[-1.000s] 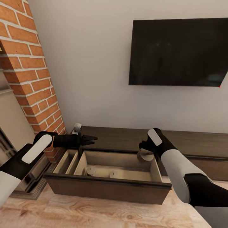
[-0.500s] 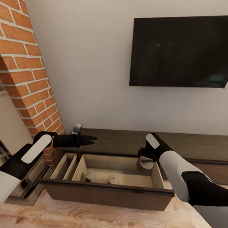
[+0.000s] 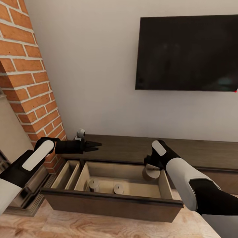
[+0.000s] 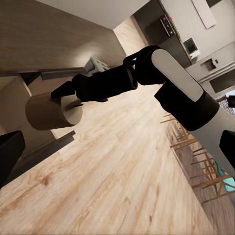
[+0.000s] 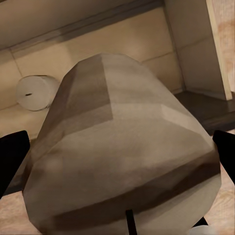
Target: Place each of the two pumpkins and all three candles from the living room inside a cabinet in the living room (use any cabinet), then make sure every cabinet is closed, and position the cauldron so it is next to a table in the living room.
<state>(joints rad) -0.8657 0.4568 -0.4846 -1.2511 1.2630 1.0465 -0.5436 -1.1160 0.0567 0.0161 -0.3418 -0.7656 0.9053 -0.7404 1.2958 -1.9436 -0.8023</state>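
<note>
The cabinet [image 3: 198, 150] is a long dark brown console, and one of its drawers [image 3: 109, 201] is pulled out with a pale beige inside. Two tan candles stand on the drawer floor, one [image 3: 94, 185] left of the other [image 3: 118, 189]; one of them shows as a pale cylinder [image 5: 36, 92] in the right wrist view. My right gripper [image 3: 149, 165] is shut on a third candle [image 3: 150, 172] [image 5: 122, 147] [image 4: 46, 113], held inside the drawer's right end, above the floor. My left gripper [image 3: 96, 145] hovers open over the console top, holding nothing.
A brick fireplace column [image 3: 26, 82] stands at the left, close to my left arm. A black TV [image 3: 186, 53] hangs on the wall above the console. A small white device [image 3: 80, 134] is mounted on my left gripper's wrist. Wooden floor [image 3: 82, 226] lies before the drawer.
My right gripper has sunk with the candle from the drawer's rim to a little inside it. The view has shifted slightly. The left arm has stayed put.
</note>
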